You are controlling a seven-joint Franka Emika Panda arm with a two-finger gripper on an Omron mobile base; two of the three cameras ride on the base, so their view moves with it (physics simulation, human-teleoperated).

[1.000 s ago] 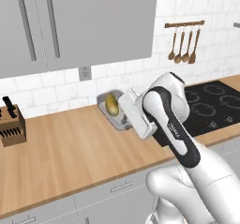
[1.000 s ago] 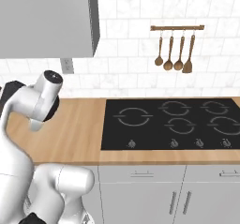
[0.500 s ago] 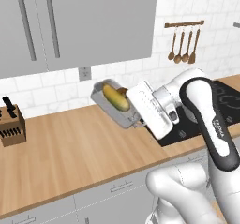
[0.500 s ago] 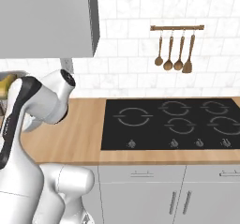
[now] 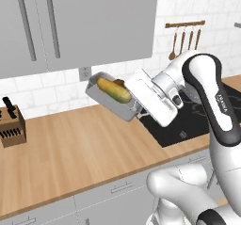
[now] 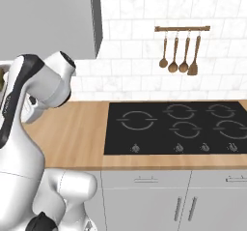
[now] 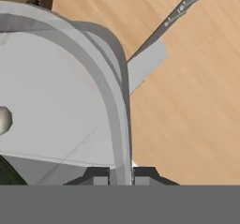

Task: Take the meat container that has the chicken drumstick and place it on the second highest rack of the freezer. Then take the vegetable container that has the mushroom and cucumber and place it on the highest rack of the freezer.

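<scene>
Above the back of the wooden counter (image 5: pixel 70 144), well clear of its surface, I have the vegetable container (image 5: pixel 110 96) in the air, pinched by one rim. The gripper (image 7: pixel 121 175) is clamped on that thin grey wall; in the hand view the rim runs straight down between the two fingertips. The cucumber (image 5: pixel 113 89) lies along the tray, with what I take for the mushroom (image 5: pixel 119 82) peeking as a brown lump behind it. My worry is the tilt: the container hangs slanted, so a quick swing could roll the cucumber out over the low side. Holding one edge also lets the tray pivot or slip in the jaws. The knife block (image 5: pixel 10 127) near the counter's left end and the cooktop (image 6: pixel 178 126) are things I'd steer wide of. I can't see the freezer from here.
</scene>
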